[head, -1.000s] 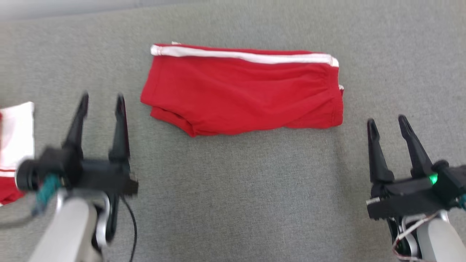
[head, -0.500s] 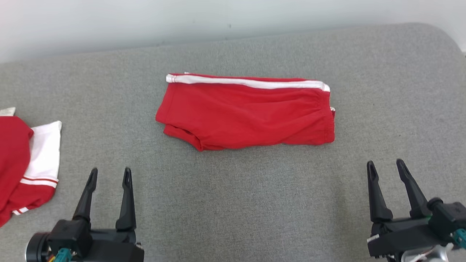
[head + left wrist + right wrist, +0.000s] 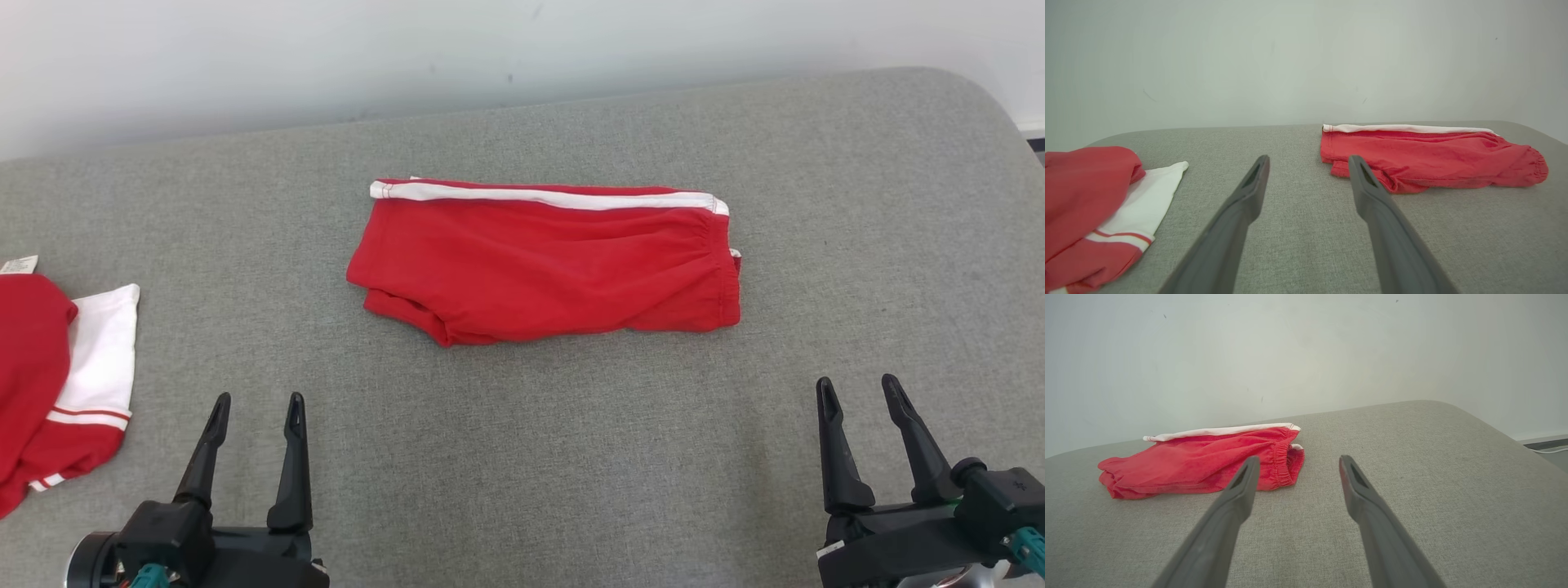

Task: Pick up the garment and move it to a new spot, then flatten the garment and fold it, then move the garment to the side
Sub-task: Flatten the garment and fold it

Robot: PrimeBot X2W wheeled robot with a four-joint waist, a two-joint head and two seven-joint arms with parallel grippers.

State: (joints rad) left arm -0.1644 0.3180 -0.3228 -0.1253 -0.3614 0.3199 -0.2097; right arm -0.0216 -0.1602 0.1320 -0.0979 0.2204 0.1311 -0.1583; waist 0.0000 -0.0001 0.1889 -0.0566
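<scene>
Grey fabric-covered desk carries the folded red cloth shorts, white stripe along the far edge, at its middle. Well left of the shorts lies a crumpled red-and-white garment. Nearer than the shorts, left pincer and right pincer hover spread, holding nothing.

**Operator:** Where are my grippers?

**Spotter:** In your head view, your left gripper sits low at 7 o'clock and your right gripper low at 5 o'clock.

**Operator:** Which way do they aim?

**Spotter:** Your left one's fingers lean from 12 toward 1 o'clock. Your right one's lean from 12 toward 11.

**Operator:** And the jaws?

**Spotter:** Both pairs are spread wide and hold nothing. In each wrist view you see two dark fingers rise from 6 toward 12 o'clock, with a clear gap between the tips.
</scene>
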